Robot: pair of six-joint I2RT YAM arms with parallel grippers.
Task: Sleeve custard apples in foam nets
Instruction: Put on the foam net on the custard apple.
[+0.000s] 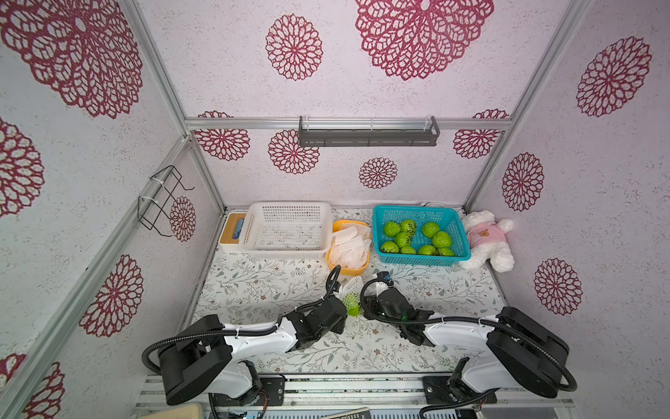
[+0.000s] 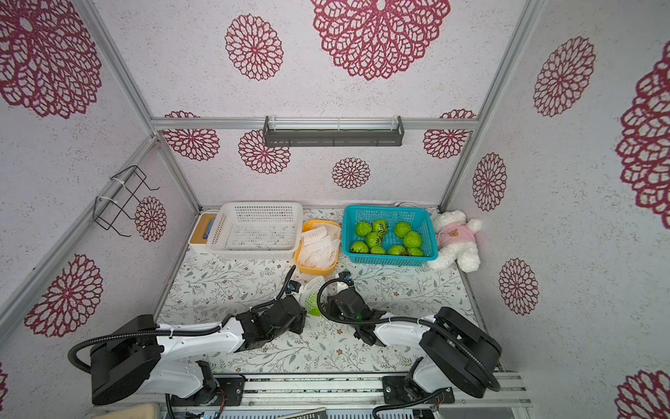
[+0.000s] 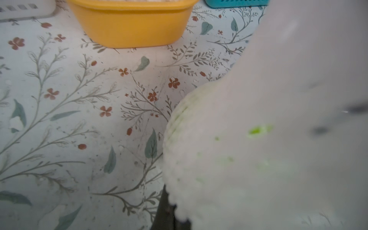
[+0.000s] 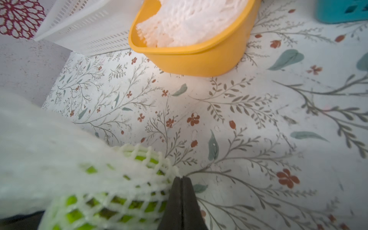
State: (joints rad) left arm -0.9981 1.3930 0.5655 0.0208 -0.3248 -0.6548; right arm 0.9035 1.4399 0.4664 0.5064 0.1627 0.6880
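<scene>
Right gripper (image 4: 180, 185) and left gripper (image 3: 169, 211) pinch one foam net (image 4: 127, 179).
Both pairs of jaws are pressed together on the net's rim, at opposite sides. The net half covers a custard apple (image 1: 352, 306) between them, mid-table in front of the yellow tub (image 1: 348, 271); more custard apples (image 1: 404, 239) lie in the teal basket (image 1: 460, 232).

Overhead stereo pair, two wrist cams.
Both top views overlook whole desk (image 1: 253, 290); close wrist views share yellow tub (image 3: 129, 29).

Floral-print table (image 1: 253, 286): white basket (image 1: 286, 254), yellow tub (image 1: 348, 271), teal basket (image 1: 424, 259) in row along back edge; wooden-lidded box (image 1: 232, 226), plush bear (image 1: 486, 239) at ends.
</scene>
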